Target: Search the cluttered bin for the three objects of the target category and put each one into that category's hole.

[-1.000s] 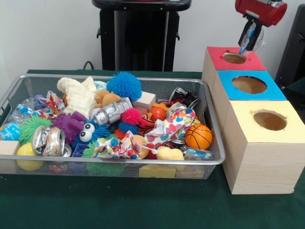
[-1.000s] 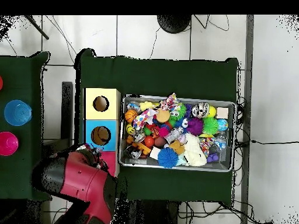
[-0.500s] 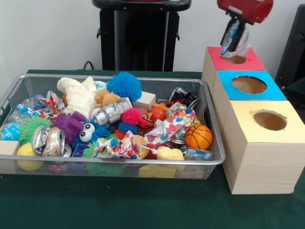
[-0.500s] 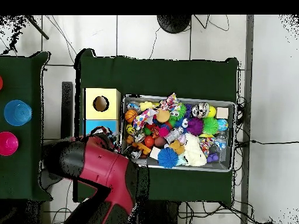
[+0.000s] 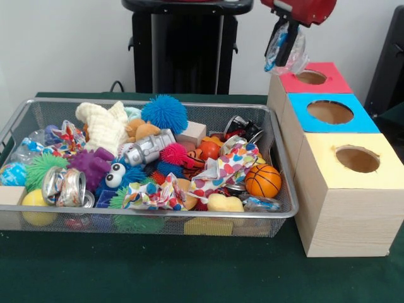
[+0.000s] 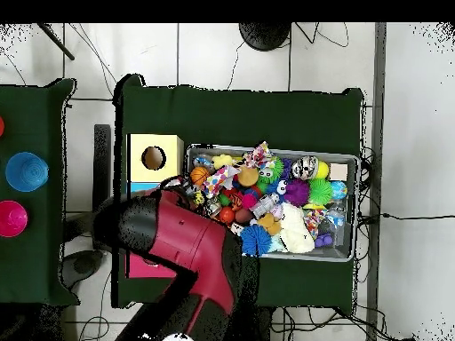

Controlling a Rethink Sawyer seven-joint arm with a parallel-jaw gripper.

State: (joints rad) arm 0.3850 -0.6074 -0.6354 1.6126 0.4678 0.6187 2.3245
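Observation:
My gripper (image 5: 283, 58) hangs at the top right of the front view, shut on a see-through bottle (image 5: 297, 57) with a blue-white label. It holds the bottle in the air just left of the red-topped box's hole (image 5: 311, 77), above that box's left edge. The wire-mesh bin (image 5: 158, 215) is full of toys. Another see-through bottle (image 5: 26, 149) lies at the bin's far left. A crumpled clear thing (image 5: 259, 203), perhaps a bottle, lies at its front right. In the overhead view my arm (image 6: 182, 249) hides the gripper.
Three wooden boxes stand in a row right of the bin, with red, blue (image 5: 330, 112) and yellow (image 5: 357, 158) tops, each with a round hole. Crushed cans (image 5: 63, 187), paper wads (image 5: 221, 169), a basketball (image 5: 262, 180) and spiky balls fill the bin. Cups (image 6: 27, 170) stand on a side table.
My gripper has moved left and a little up, from over the red box's hole toward the bin, still holding the bottle. In the overhead view the arm has swung toward the bin.

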